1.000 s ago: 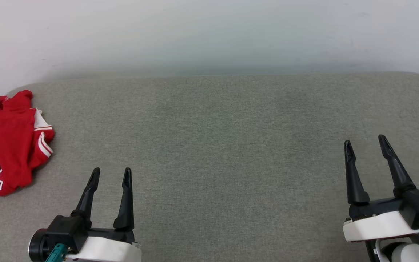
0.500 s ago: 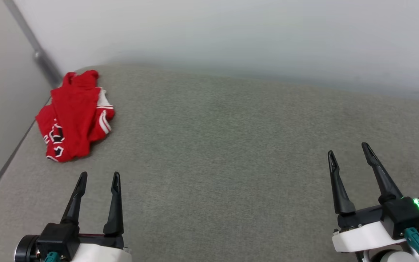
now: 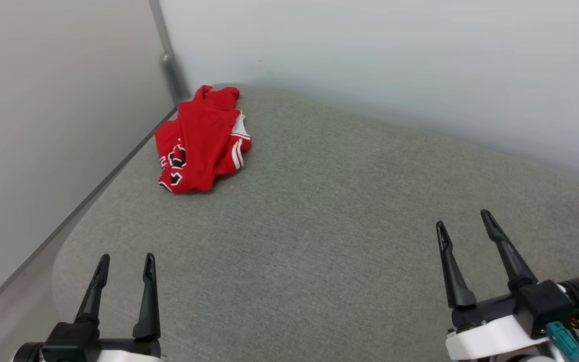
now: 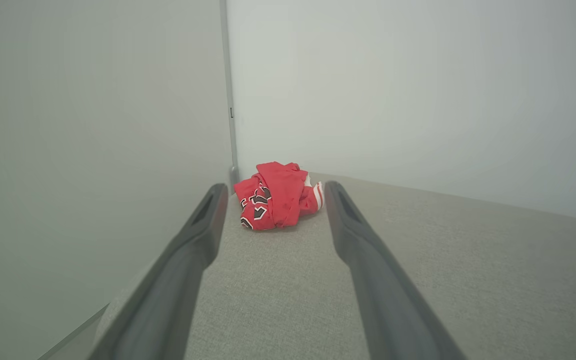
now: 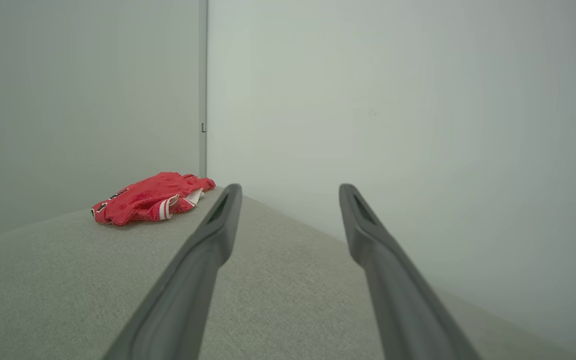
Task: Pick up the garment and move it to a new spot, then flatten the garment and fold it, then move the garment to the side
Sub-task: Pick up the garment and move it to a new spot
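The garment (image 3: 201,141) lies crumpled in a loose heap at about 11 o'clock in the head view, on the far left corner of the grey fabric-covered desk (image 3: 319,226). It is mostly red. A red sleeve with white stripes on its trim pokes out on its 3 o'clock side, and bits of black lettering outlined in white show along its 7 o'clock edge. Nothing touches it. Just behind it, at 12 o'clock from the heap, a grey vertical strip (image 3: 169,70) marks the corner where the left wall (image 3: 43,125) meets the back wall (image 3: 395,65).

The left pincer (image 3: 126,257) sits at 7 o'clock in the head view, its two dark fingers spread apart and released, with nothing between them. It is well apart from the garment. In the left wrist view the heap shows in the gap beyond the fingertips, far ahead at 12 o'clock.

The right pincer (image 3: 462,219) sits at 4 o'clock in the head view, also spread wide and empty, above bare desk. In the right wrist view the garment lies off at 10 o'clock.
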`<state>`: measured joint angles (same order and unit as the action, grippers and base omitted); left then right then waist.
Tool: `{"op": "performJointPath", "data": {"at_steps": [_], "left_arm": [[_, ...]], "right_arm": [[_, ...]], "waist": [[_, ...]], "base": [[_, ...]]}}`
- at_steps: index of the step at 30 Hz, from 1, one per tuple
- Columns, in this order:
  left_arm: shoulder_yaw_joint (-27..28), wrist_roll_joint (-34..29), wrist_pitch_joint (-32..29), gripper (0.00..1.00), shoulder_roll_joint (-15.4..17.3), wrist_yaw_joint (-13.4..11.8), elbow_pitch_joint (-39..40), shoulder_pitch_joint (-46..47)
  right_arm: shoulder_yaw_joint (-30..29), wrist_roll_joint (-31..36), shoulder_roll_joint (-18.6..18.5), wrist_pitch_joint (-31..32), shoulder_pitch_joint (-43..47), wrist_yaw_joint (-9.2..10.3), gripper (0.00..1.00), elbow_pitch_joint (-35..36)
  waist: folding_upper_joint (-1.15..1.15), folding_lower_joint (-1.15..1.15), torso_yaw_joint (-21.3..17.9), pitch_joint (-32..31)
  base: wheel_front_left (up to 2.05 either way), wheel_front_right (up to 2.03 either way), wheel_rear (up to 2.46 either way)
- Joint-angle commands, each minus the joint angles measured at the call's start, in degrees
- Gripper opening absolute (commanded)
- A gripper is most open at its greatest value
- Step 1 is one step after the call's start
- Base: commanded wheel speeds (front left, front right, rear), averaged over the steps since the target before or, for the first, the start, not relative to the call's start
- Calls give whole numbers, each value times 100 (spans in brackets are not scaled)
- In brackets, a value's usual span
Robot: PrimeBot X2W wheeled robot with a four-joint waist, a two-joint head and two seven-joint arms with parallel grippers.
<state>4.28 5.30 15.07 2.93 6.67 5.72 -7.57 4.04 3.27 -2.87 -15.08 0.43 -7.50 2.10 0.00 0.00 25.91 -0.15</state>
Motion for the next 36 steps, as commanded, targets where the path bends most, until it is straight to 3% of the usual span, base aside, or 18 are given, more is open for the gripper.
{"op": "performJointPath", "data": {"at_steps": [1, 19, 26, 28, 32, 36], "left_arm": [[22, -10, 16, 100, -4, 27, 6, -63], [9, 191, 16, 100, -3, 77, -334, -5], [-137, 468, 16, 100, 331, 76, -582, 465], [-140, 688, 15, 100, 502, 75, -785, 725], [-502, 1100, 15, 100, 1139, 76, -1373, 1571], [-973, 1813, -76, 100, 2069, 76, -2172, 2496]], "right_arm": [[44, -17, -1, -14, 66, 1, 100, -22], [221, -37, -2, -14, -126, 1, 100, -99], [301, 410, -4, -14, -309, 2, 100, 131], [301, 546, -4, -14, -399, 2, 100, 207], [286, 928, -5, -14, -584, 2, 100, 392], [471, 1250, -39, -14, -771, 1, 100, 575]], "waist": [[0, 0, 193, -66], [0, 0, 268, 73], [0, 0, -57, 715], [0, 0, -164, 976], [0, 0, -314, 1544], [0, 0, -568, 2065]], "base": [[0, 0, 0], [0, 0, 0], [0, 0, 0], [0, 0, 0], [0, 0, 0], [0, 0, 0]]}}
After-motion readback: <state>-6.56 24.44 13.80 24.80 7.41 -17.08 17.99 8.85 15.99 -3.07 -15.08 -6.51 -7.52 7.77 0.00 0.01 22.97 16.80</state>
